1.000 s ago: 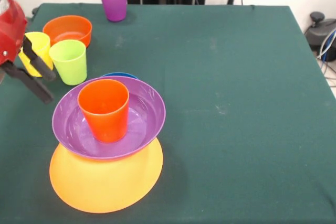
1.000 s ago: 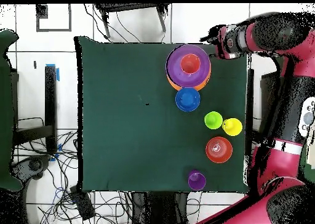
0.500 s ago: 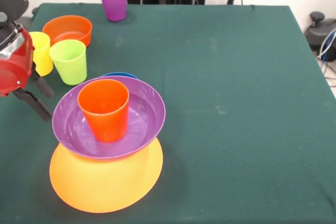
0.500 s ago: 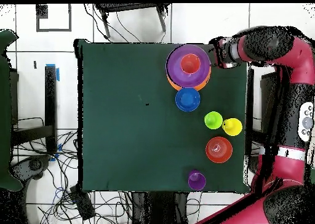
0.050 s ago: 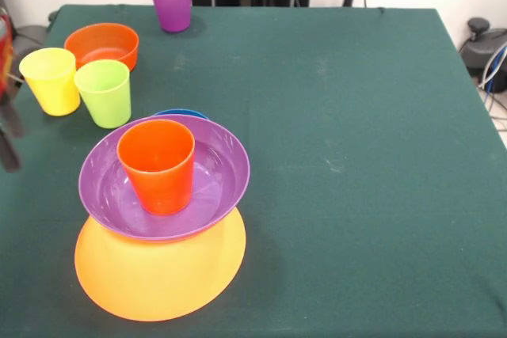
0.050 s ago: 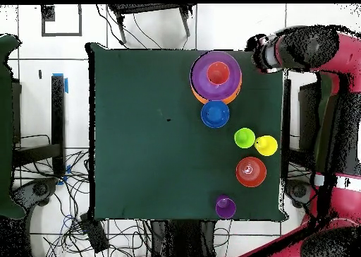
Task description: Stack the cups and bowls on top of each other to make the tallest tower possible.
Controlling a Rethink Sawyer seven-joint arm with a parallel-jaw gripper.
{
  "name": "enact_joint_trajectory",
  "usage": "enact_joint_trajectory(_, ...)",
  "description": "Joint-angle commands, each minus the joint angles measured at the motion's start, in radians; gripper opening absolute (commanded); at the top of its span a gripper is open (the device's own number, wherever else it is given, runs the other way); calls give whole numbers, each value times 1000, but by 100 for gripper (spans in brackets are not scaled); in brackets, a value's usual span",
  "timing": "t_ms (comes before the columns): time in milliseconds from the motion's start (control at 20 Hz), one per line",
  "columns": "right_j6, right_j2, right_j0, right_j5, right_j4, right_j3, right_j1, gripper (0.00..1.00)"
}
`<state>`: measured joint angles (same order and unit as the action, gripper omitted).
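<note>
Gripper [image 5: 8,136] has swung off past the counter [image 5: 333,116] edge at nine o'clock, blurred; whether it is wide or narrow I cannot tell. Tower [image 5: 162,219] stands untouched: orange-red cup [image 5: 157,165] in purple bowl [image 5: 210,184] on yellow-orange bowl [image 5: 158,282]. Nothing was added.

Red and black arm [image 6: 310,46] bends across the tabletop's edge; gripper [image 5: 8,136] hangs blurred there, finger state indeterminate.

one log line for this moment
tower: orange-red cup in purple bowl on yellow-orange bowl | claw: at table edge, empty | loose: yellow cup, lime cup
</note>
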<state>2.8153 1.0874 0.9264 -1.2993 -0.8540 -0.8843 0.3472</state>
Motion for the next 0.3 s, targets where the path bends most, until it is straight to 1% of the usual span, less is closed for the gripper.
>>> enact_joint_trajectory(50,-163,-135,-93,84,-72,-42,174,100)
enact_joint_trajectory(300,-192,-168,-118,70,-64,2,194,100)
